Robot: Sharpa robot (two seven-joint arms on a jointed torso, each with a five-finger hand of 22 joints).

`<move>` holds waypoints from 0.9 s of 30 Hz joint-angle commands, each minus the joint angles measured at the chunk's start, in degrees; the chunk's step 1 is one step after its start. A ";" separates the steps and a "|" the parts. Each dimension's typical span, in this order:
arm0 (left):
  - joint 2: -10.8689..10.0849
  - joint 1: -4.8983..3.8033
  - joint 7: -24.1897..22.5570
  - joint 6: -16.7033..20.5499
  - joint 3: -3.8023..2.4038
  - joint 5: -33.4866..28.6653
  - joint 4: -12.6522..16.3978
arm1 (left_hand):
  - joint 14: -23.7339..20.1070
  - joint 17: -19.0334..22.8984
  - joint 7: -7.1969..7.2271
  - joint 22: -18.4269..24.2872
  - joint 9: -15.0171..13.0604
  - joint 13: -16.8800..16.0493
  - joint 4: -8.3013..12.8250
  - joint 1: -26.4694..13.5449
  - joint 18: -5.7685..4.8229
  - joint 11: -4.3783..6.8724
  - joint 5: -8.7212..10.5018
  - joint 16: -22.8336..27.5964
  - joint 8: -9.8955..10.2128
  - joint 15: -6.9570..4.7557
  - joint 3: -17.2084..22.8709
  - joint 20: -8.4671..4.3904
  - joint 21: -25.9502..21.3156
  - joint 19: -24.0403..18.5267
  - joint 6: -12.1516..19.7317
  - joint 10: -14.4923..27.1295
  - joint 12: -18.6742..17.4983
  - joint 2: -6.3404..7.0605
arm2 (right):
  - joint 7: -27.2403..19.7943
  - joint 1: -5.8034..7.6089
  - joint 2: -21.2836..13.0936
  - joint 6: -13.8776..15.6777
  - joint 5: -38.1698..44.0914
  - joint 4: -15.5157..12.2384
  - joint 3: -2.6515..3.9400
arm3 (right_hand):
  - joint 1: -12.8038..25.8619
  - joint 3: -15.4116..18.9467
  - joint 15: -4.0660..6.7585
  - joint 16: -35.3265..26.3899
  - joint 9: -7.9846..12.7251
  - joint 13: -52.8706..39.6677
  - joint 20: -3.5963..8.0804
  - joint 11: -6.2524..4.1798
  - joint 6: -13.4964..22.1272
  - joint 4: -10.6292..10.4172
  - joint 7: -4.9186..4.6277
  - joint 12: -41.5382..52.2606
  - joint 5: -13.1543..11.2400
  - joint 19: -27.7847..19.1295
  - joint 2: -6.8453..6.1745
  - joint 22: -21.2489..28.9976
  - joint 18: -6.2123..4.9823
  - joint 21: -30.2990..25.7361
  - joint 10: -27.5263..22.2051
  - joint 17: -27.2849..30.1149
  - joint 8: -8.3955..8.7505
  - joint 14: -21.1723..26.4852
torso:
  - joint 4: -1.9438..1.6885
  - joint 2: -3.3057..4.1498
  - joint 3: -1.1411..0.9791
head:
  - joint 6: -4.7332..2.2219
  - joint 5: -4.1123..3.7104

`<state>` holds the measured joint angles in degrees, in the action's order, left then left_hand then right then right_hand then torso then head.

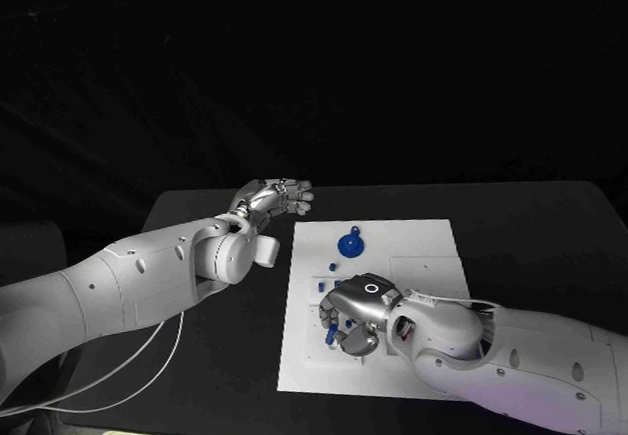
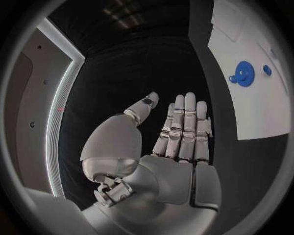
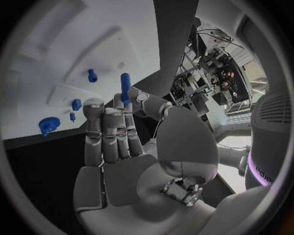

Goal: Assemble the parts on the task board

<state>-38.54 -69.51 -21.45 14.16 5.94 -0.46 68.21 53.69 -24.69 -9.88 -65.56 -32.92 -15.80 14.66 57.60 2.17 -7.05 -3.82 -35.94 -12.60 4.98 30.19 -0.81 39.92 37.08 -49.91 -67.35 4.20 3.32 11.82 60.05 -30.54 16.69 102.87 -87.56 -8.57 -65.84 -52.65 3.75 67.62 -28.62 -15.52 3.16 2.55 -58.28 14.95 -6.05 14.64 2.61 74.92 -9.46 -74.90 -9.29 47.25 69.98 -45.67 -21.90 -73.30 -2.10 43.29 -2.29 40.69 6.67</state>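
Note:
The white task board lies in the middle of the black table. My right hand hovers over the board's near left part. In the right wrist view it pinches a slim blue peg upright between thumb and fingertips. A blue gear lies at the board's far left, also seen from the left wrist, with a small blue piece beyond it. More small blue parts sit along the left side. My left hand hangs off the board's far left corner, fingers straight, holding nothing.
The board's right half shows pale raised outlines and no loose parts. Black table surrounds the board. A white cable hangs below my left arm at the table's left edge.

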 commanded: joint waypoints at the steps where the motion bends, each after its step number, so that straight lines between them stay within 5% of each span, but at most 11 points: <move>1: 0.23 -0.07 -0.51 -0.79 -0.05 -0.20 0.06 | 0.43 -0.06 0.06 -0.05 0.05 0.08 -0.31 -0.65 0.49 -0.01 0.05 0.19 -0.21 0.00 -0.01 0.08 -0.30 0.29 0.37 0.56 -0.05 -0.07 | -0.07 -0.31 0.34 -0.42 1.38 0.47 -0.07 | -0.29 -0.42 0.59 -0.39 -0.08 -1.25 0.23 -0.49 -0.43 -0.02 -0.03 1.37 0.21 0.52 -0.22 -0.94 -5.71 0.32 1.71 0.10 -0.14 0.00 | 0.05 0.01 0.02 | 0.21 0.31; 18: 0.30 -0.07 -0.47 -0.91 -0.05 -0.20 0.03 | 0.43 -0.17 0.03 -0.08 0.09 0.10 -0.36 -0.68 0.49 -0.02 0.05 0.29 -0.21 0.01 -0.03 0.09 -0.34 0.28 0.44 0.59 -0.06 -0.08 | 0.23 -1.12 1.30 -0.63 1.97 2.42 -0.32 | -0.21 -0.44 0.59 -0.45 -0.12 -1.28 0.26 -0.49 -0.43 0.02 -0.03 1.38 0.23 0.54 -0.16 -0.93 -5.71 0.30 1.70 0.12 -0.11 -0.04 | 0.12 -0.01 -0.09 | 0.56 0.61; 27: 0.29 -0.07 -0.44 -0.96 -0.05 -0.20 0.02 | 0.44 -0.23 0.03 -0.09 0.11 0.10 -0.39 -0.70 0.48 -0.02 0.05 0.34 -0.23 0.01 -0.03 0.09 -0.37 0.28 0.45 0.59 -0.06 -0.10 | 1.01 -1.25 1.82 -0.46 3.08 3.70 -1.01 | -0.19 -0.47 0.59 -0.48 -0.15 -1.29 0.27 -0.49 -0.43 0.08 -0.03 1.38 0.23 0.55 -0.13 -0.92 -5.71 0.30 1.69 0.13 -0.10 -0.06 | 0.07 0.01 -0.09 | 0.65 0.62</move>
<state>-38.33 -69.51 -21.43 14.06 5.94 -0.46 68.15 53.69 -24.86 -9.90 -65.60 -32.88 -15.76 14.65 57.60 2.17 -7.26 -3.82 -35.94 -12.60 4.98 30.19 -0.81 39.92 37.08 -49.92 -67.14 4.20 3.32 12.18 58.89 -28.79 16.57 104.38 -83.94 -9.53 -65.48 -52.91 4.09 67.40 -28.81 -15.53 3.11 2.37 -58.26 15.02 -6.04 14.66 2.66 75.05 -9.82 -74.94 -9.29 47.25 70.18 -45.63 -21.72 -73.38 -2.02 43.29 -2.38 41.33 7.28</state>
